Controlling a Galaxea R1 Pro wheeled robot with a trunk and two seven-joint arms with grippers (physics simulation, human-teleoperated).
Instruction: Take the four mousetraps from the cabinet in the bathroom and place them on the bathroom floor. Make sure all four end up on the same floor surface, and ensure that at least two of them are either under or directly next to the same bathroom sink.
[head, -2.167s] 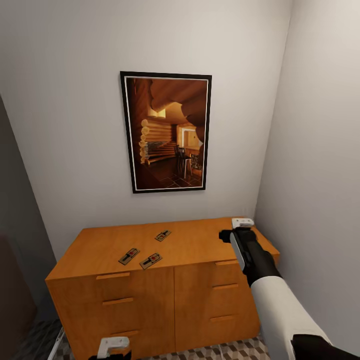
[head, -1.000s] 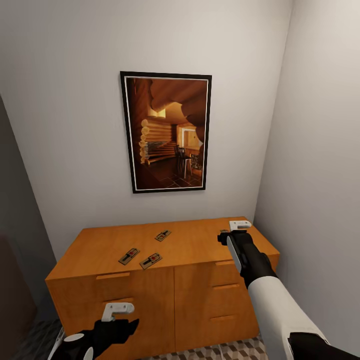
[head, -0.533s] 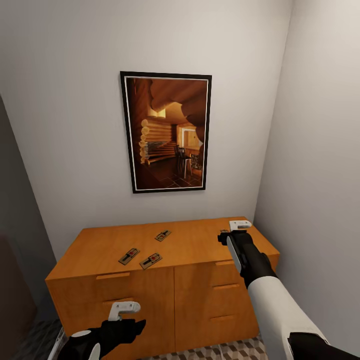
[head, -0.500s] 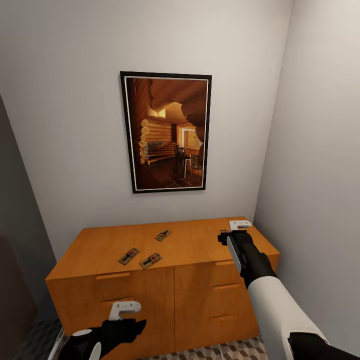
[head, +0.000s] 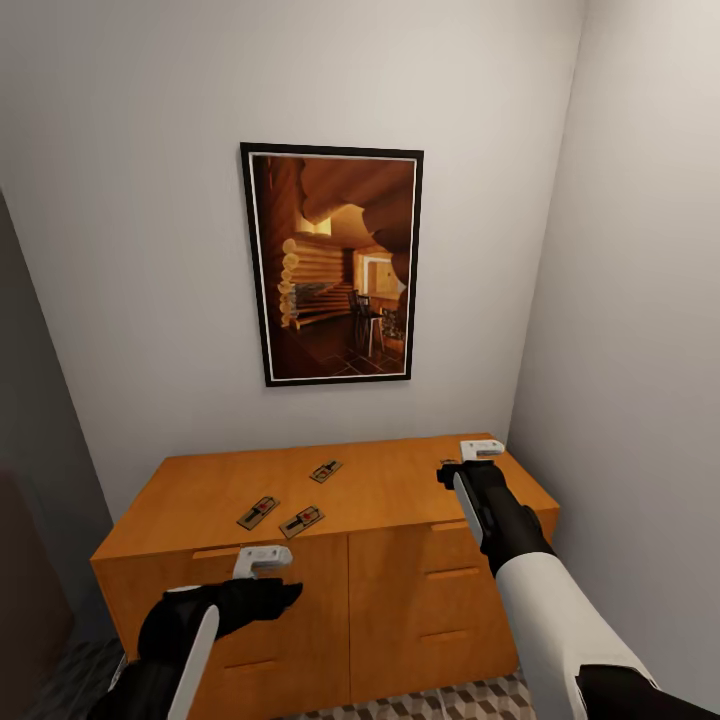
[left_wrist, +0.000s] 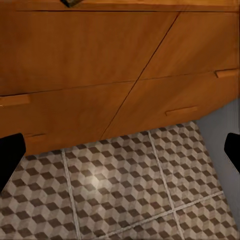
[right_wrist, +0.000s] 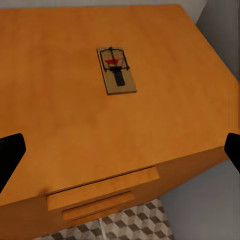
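The left gripper (head: 262, 562), spread wide, hangs before the cabinet (head: 180, 500), three flat brown mousetraps (head: 302, 521) lying diagonally on its top, a fourth (right_wrist: 116, 70) under the wide-open right gripper (head: 481, 450).

One mousetrap (right_wrist: 116, 70) lies flat on the cabinet (right_wrist: 55, 105) top, beyond and below the wide-spread gripper fingertips (right_wrist: 10, 152).
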